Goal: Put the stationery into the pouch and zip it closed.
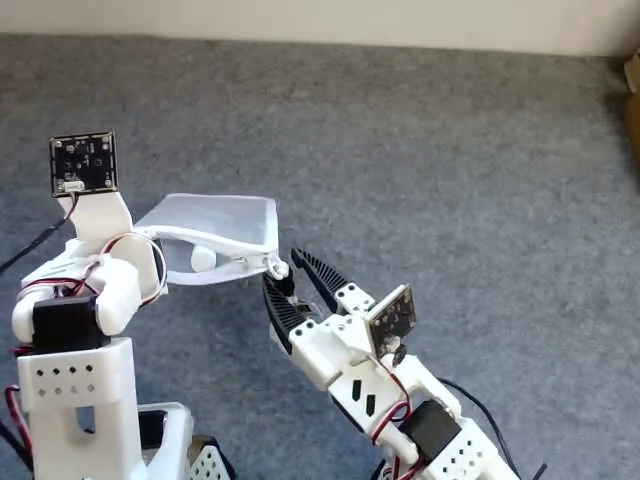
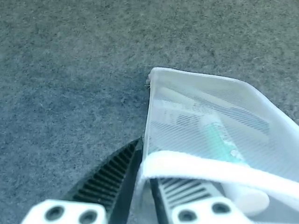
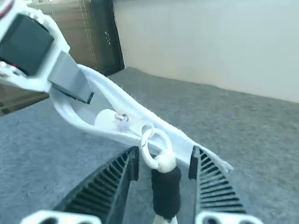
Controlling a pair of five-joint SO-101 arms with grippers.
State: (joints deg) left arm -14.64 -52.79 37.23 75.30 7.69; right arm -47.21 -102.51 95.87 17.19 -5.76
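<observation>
Basically zip step: stationery already inside pouch, mouth gaping. Left gripper clamped on one pouch end. Right gripper spread, jaws either side of zip pull, not gripping. Next: pinch pull, drag prob toward L arm. Pouch long axis runs arm to arm, pull end at R.

Carpet: grey, short pile, covers the whole working surface under soft, even light.
Wall: plain, pale cream, meets the carpet at its far edge.
Light strip: pale, runs along the carpet's far edge in the high view.
Panel: brown, slatted.
Dark upright: stands between panel and wall.
Brown object: at the carpet's edge, cut off, kind unclear.
</observation>
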